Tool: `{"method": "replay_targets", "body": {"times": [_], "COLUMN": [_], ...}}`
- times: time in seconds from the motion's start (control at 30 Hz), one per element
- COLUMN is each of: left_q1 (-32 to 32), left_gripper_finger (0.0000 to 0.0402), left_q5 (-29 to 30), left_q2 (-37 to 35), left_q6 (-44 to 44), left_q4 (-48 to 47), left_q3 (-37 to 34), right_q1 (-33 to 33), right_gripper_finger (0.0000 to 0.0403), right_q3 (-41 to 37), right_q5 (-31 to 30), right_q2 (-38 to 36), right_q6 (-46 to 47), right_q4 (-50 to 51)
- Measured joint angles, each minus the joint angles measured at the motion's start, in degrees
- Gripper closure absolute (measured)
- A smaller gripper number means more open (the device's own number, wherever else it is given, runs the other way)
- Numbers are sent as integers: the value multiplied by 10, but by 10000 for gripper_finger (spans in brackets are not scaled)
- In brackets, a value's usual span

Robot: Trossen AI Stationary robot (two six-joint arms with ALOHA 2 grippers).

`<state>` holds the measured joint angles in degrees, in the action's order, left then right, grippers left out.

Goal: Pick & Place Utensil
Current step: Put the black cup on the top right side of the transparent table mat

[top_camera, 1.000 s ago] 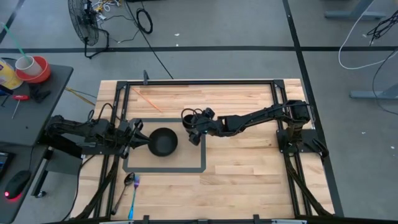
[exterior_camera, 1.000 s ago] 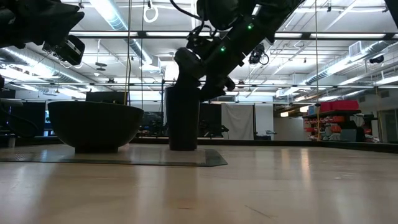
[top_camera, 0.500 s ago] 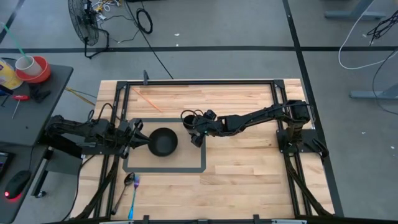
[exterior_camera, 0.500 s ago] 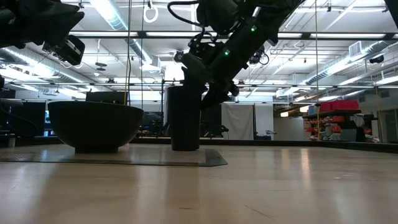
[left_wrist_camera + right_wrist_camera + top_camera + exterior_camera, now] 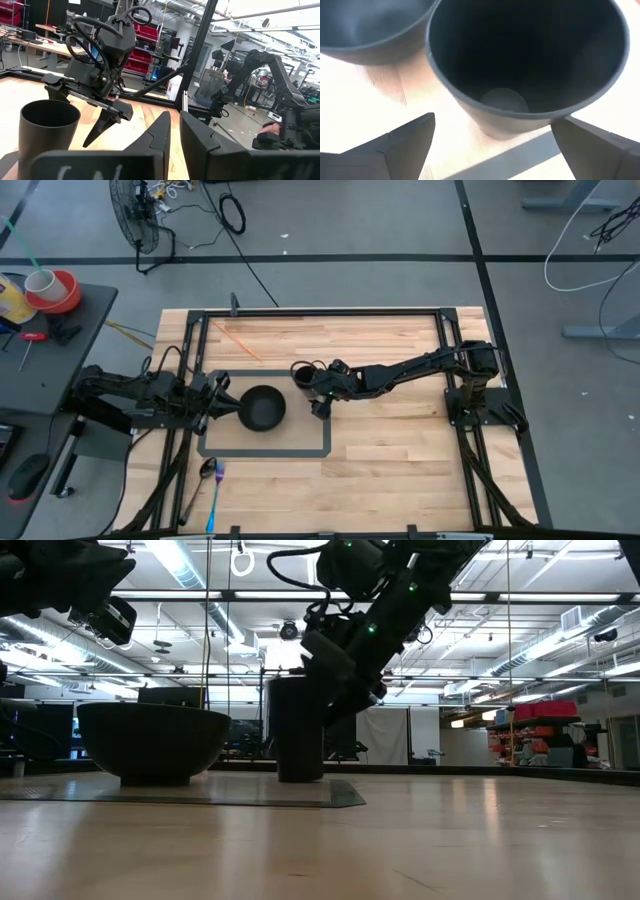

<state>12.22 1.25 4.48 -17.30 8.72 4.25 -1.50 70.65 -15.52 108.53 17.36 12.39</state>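
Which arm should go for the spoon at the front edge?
Probably left. The spoon lies at the table's front-left, nearer the left tool, which waits by the bowl. The right tool is open around the cup.

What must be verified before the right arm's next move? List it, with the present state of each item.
1. Right hand open: ok. The right wrist view shows its fingers spread, with the cup between them.
2. Right hand clear of the cup: not ok. Its open fingers are around the cup.
3. Cup upright and empty: ok. It stands on the mat, and the right wrist view shows its bare bottom.
4. Spoon picked up: not ok. It lies at the table's near edge, outside the mat, beside a blue-handled utensil.
5. Left hand out of the way: ok. It waits beside the bowl.
6. Left hand open or shut: nearly shut.
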Motion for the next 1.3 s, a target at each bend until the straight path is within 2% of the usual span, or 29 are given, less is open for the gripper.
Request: {"method": "replay_targets", "body": {"times": [0.27, 0.5, 0.63, 0.93, 1.3], "left_q1": [0, 0, 0, 0, 0], "left_gripper_finger": [356, 356, 356, 356, 356], "left_q5": [0, 0, 0, 0, 0], "left_q2": [0, 0, 0, 0, 0], "left_q6": [0, 0, 0, 0, -1], "left_q4": [0, 0, 0, 0, 0], "left_q3": [0, 0, 0, 0, 0], "right_q1": [7, 15, 15, 15, 15], "right_gripper_finger": [3, 3, 3, 3, 3], "right_q3": [-2, -41, -67, -94, -94], "right_q5": [-4, -4, -5, -114, -104], "right_q2": [0, 0, 0, 0, 0], "right_q6": [-2, 3, -6, -72, -90], "right_q4": [7, 1, -35, -80, -115]}}
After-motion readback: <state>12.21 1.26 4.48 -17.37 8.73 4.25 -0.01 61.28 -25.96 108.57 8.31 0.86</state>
